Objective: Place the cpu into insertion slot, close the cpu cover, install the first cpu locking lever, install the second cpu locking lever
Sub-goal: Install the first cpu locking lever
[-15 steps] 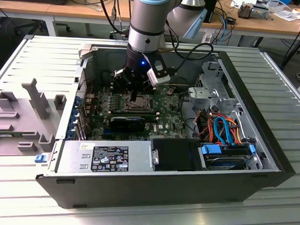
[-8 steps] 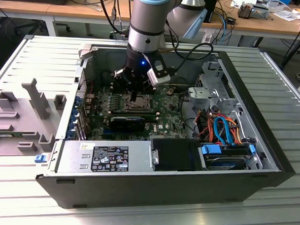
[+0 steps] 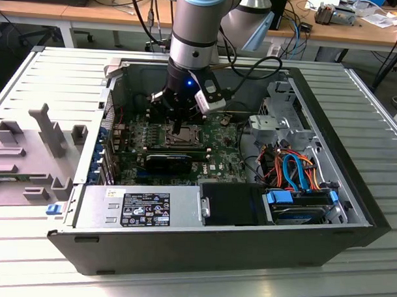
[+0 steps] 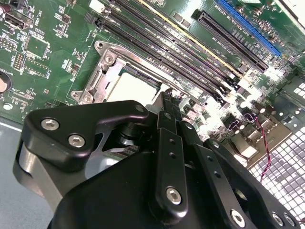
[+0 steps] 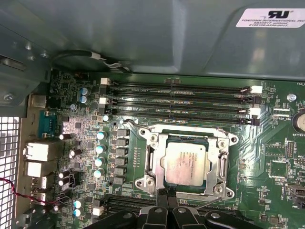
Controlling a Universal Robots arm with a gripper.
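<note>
The cpu (image 5: 186, 162) lies flat in the insertion slot (image 5: 143, 182) on the green motherboard, its silver top showing. The cpu cover (image 5: 183, 139) is down around it as a silver frame. In the second wrist view the cpu (image 4: 136, 88) is partly hidden behind my black gripper (image 4: 167, 98), which is shut with nothing between its fingers. The fingertips are at the socket's edge, just above the cover. In the exterior view the gripper (image 3: 177, 127) hangs straight over the socket (image 3: 180, 139) inside the open case.
Long black memory slots (image 5: 181, 98) run beside the socket. Capacitors (image 5: 100, 152) and rear ports (image 5: 38, 157) stand on another side. The case walls (image 3: 330, 127), a drive cage (image 3: 287, 119), cables (image 3: 292, 168) and the power supply (image 3: 141, 208) surround the board.
</note>
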